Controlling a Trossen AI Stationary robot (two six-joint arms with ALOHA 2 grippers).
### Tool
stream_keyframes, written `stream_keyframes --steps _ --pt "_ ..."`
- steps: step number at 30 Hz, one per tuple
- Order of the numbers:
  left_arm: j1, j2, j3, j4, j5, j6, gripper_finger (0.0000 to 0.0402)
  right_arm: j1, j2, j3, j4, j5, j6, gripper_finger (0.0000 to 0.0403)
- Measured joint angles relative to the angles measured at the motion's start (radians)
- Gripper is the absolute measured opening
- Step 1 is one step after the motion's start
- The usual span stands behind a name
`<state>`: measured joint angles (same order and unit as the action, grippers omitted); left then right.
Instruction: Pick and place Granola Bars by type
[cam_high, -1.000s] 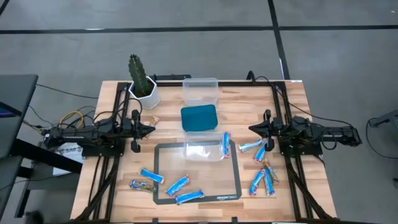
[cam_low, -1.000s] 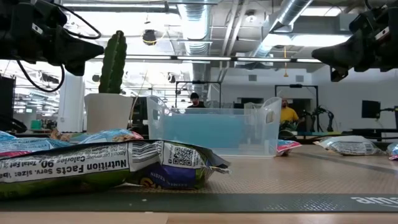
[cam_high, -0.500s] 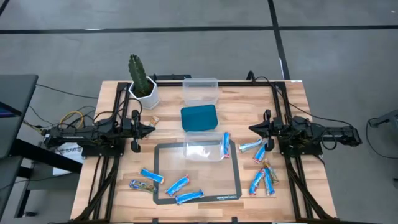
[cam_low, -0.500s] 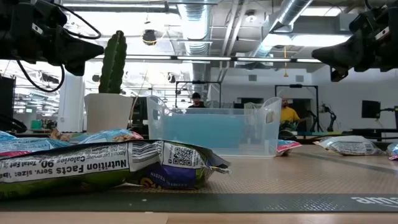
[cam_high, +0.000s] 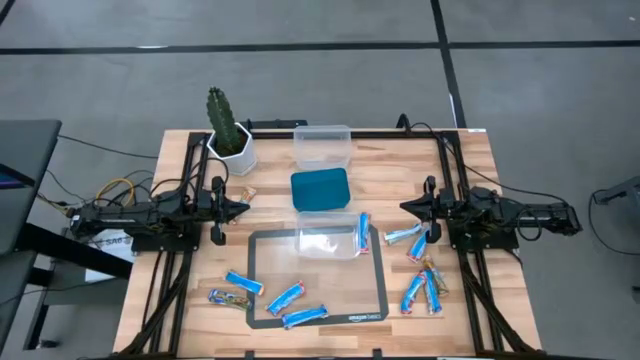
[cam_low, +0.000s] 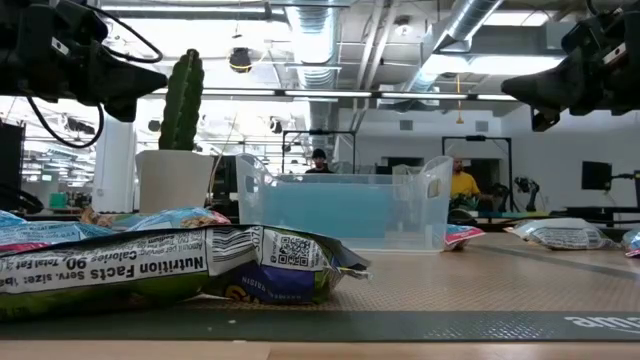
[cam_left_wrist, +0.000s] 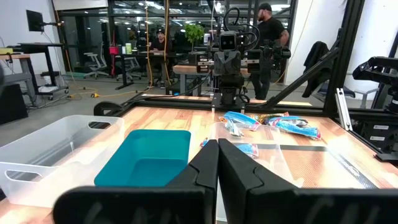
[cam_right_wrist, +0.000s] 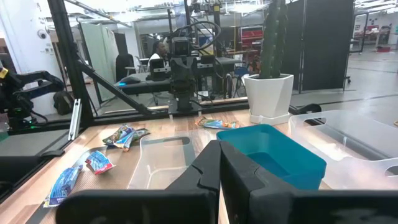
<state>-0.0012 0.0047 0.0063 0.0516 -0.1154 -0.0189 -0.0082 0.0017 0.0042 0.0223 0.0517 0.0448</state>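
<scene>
Glossy blue Granola Bars (cam_high: 286, 297) on wood; left hand (cam_high: 243, 207), right hand (cam_high: 405, 207) closed, empty.

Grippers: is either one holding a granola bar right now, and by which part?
Nothing is held. The left gripper and right gripper both hang above the table with fingers shut on nothing; the granola bars lie on the table.

Bright blue wrappers are shown on most of the Granola Bars (cam_high: 285, 297), brownish-orange on a few (one carries black-and-white nutrition print). A teal container (cam_high: 320, 189) is seen beside a clear container (cam_high: 321, 145). A green cactus (cam_high: 221, 118) is set in a white pot (cam_high: 236, 154).
</scene>
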Motion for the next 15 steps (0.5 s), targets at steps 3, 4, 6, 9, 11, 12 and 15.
stream_keyframes --steps 3,4,6,9,11,12,15 --pt "0.001 0.000 0.000 0.000 0.000 0.000 0.0000 0.000 0.000 0.000 0.000 0.000 0.000 0.0000" --pt "0.001 0.000 0.000 0.000 0.000 0.000 0.0000 0.000 0.000 0.000 0.000 0.000 0.000 0.0000" --pt "0.001 0.000 0.000 0.000 -0.003 0.000 0.0000 0.000 0.000 0.000 0.000 0.000 0.000 0.0000" --pt "0.001 0.004 0.000 0.004 -0.035 -0.018 0.0000 0.000 0.000 0.000 0.000 0.000 0.000 0.0000" --pt "0.001 0.020 0.000 0.006 -0.051 -0.050 0.0000 0.000 0.000 0.000 0.000 0.000 0.000 0.0000" --pt "0.001 0.027 0.000 0.006 -0.052 -0.068 0.0000 0.000 0.000 0.000 0.000 0.000 0.000 0.0000" --pt "0.001 0.047 0.000 0.008 -0.064 -0.088 0.0000 0.000 0.000 0.000 0.000 0.000 0.000 0.0000"
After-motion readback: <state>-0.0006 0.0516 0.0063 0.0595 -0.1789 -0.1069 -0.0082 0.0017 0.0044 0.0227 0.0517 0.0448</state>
